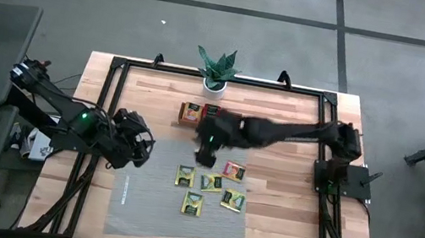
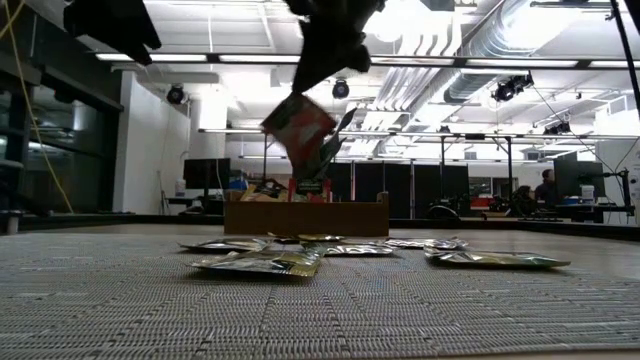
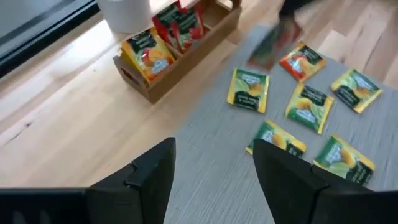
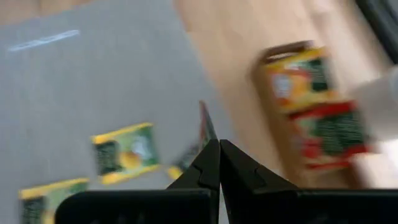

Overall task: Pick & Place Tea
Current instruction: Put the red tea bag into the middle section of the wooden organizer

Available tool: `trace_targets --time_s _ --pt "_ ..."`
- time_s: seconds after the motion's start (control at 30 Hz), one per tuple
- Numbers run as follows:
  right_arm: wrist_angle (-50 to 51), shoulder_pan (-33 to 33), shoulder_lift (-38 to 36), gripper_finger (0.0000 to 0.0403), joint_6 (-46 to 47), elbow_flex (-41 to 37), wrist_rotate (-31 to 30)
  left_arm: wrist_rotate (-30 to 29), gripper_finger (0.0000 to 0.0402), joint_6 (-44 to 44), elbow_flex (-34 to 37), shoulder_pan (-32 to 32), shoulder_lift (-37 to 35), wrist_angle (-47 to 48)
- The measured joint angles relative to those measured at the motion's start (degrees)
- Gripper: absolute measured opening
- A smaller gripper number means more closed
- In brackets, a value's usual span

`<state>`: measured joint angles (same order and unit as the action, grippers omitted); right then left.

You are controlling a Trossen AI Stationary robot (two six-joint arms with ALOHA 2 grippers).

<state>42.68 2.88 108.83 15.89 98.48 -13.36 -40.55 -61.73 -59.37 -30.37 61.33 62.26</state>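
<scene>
1. The left gripper (image 1: 138, 143) hangs over the left edge of the grey ribbed mat (image 1: 143, 206); its fingers (image 3: 152, 177) stand apart with nothing between them.
2. A wooden tray (image 3: 186, 53) sits on the table (image 1: 281, 224) just beyond the mat, in front of a small potted plant (image 1: 218, 69). It holds upright sachets — yellow ones (image 3: 146, 53) in one compartment, red ones (image 3: 180, 28) in the next.
3. Loose tea sachets lie flat on the mat, near the middle of the table: several yellow-green ones (image 1: 192, 205) and one red one (image 1: 233, 171).
4. The right gripper (image 1: 207, 154) reaches in from the right, above the mat just in front of the tray. Its fingers are pinched on a red sachet (image 2: 297, 122) — lifted clear of the mat and tilted, edge-on between the fingertips in the right wrist view.
</scene>
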Motion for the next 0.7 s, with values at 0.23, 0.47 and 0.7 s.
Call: trace_targets --time_s 0.23,0.47,0.7 --pt "1.7 -8.8 -5.4 0.0 -7.3 0.0 4.1 0.4 0.0214 -2.9 5.2 0.0 -3.1 -1.5" --pt "-4.1 -13.8 -5.7 0.0 -13.4 -0.1 12.5 -1.4 0.0214 -5.8 8.5 0.0 -4.0 -5.1" --pt "-22.6 -17.2 -9.9 0.0 -13.9 -15.6 19.0 -3.8 0.0214 -7.6 8.5 0.0 -4.0 -5.3"
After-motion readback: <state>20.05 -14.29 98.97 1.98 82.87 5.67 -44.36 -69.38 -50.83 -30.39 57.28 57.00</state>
